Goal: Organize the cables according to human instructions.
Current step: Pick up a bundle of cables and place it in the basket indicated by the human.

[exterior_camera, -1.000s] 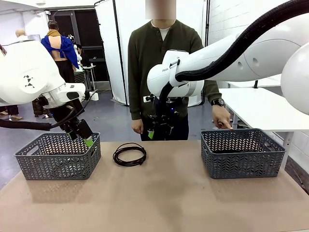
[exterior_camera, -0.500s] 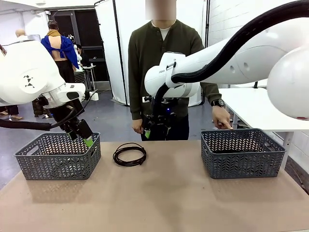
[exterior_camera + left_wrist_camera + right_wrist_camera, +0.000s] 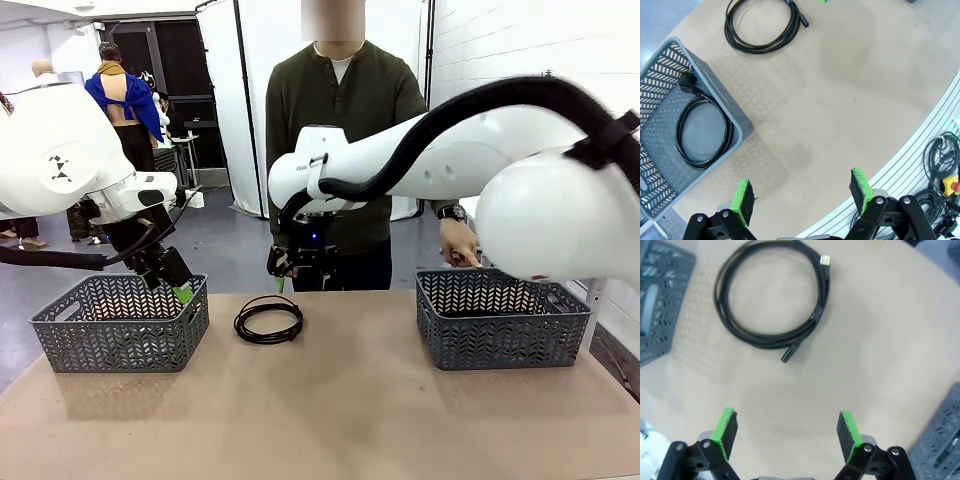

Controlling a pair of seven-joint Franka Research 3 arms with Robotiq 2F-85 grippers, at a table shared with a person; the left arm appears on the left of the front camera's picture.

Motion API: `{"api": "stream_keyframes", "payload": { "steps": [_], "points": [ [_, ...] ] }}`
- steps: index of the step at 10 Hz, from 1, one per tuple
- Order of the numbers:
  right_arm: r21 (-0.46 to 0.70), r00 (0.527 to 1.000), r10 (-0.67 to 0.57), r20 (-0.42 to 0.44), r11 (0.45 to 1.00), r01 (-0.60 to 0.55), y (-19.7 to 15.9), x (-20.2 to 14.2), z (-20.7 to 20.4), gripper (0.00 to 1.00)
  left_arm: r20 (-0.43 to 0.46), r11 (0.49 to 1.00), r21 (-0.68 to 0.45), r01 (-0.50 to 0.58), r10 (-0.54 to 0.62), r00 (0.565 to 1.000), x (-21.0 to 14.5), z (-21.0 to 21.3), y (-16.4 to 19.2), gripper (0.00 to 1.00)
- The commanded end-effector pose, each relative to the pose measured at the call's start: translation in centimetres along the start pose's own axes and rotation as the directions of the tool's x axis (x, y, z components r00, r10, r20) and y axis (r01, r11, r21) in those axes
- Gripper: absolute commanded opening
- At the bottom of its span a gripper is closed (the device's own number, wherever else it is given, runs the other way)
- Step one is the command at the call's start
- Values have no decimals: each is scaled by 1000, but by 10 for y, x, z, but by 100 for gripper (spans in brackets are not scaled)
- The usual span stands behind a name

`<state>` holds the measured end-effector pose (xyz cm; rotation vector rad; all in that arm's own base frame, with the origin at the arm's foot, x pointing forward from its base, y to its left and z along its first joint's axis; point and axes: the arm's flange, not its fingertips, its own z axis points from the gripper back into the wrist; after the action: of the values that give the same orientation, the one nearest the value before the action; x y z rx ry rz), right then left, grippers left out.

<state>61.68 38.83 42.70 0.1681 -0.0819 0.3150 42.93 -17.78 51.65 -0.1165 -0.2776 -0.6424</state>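
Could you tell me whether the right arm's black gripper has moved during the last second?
Yes. The right gripper has swung toward picture left, away from the right grey plastic basket, and now hangs open above the coiled black cable.

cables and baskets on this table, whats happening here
The right end effector hangs open above a coiled black cable lying on the table between two grey baskets. The person at the far side points a hand at the right basket. The left end effector is open and empty by the left basket, which already holds one coiled cable. The cable on the table is not yet grasped.
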Motion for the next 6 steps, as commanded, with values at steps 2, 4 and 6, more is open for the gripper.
{"api": "stream_keyframes", "payload": {
  "steps": [2,4,6],
  "points": [
    [-114,997,-77,16,990,78,6,26,-28,100,13,1000,4,-1,1,1000,0,0,1,100],
    [-101,994,-114,-2,988,113,3,30,-46,100,13,1000,4,-1,1,1000,0,0,1,100],
    [-108,990,-142,-21,984,139,0,34,-60,100,13,1000,4,-1,1,1000,0,0,1,100]
  ]
}}
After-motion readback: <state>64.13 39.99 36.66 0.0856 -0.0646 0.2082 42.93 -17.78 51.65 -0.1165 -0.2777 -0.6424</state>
